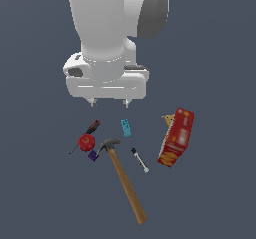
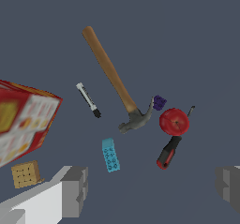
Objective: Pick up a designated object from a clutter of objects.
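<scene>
You have one claw hammer (image 1: 122, 175) lying flat on the dark grey floor (image 1: 215, 53), its grey head toward the arm and its long brown wooden handle running away toward the exterior view's lower right; it is the longest item here; count one of everything else too: one red cracker box (image 1: 177, 137) well apart on the exterior view's right, tilted, with a small tan waffle-textured piece (image 1: 168, 119) at its upper corner; one teal block (image 1: 126, 127) with a dotted face, just above the hammer head; one thin black-and-white stick (image 1: 140, 160) beside the handle on the exterior view's right, not touching it; one red apple-like ball (image 1: 86, 142) to the exterior view's left of the head; one red-and-black-handled screwdriver (image 1: 86, 135) passing behind the ball; one small purple piece (image 1: 92, 156) sitting just between ball and hammer head, and the wrist view puts it close against the claw; your gripper (image 1: 109, 103) hangs above the clutter, over the gap between screwdriver and teal block, fingers spread wide and holding nothing; the handle lies uncovered along its whole length, with only the stick near it
</scene>
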Robot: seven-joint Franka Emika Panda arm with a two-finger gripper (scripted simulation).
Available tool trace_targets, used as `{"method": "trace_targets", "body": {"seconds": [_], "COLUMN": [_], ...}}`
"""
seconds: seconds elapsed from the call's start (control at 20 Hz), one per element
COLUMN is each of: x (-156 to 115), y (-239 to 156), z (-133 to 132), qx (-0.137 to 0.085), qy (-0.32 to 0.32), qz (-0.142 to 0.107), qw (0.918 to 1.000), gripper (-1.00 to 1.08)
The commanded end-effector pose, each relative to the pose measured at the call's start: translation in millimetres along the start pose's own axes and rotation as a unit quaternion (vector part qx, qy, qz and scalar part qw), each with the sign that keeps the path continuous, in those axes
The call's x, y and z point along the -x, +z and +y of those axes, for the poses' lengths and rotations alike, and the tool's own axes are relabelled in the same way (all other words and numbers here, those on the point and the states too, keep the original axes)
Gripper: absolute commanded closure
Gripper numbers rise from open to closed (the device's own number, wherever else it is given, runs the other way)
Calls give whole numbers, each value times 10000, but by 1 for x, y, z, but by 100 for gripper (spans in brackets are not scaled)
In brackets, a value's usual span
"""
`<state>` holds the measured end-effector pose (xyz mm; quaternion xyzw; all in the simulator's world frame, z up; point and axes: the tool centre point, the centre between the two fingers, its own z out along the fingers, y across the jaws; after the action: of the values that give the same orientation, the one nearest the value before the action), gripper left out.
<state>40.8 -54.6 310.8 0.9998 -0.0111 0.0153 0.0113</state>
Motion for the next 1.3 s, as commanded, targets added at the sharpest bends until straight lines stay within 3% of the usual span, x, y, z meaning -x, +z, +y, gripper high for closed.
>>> {"method": "trace_targets", "body": {"seconds": [0.0,0.7,1.25], "x": [-13,-90,-125], "y": [11,110,193], "z": [-1,-9,-16], "qx": [3,-31,-102], "qy": [-133,-1059,-1671], "qz": [-13,-83,-120], "qw": [9999,9943,9858], "gripper": [-92,-92,-92]}}
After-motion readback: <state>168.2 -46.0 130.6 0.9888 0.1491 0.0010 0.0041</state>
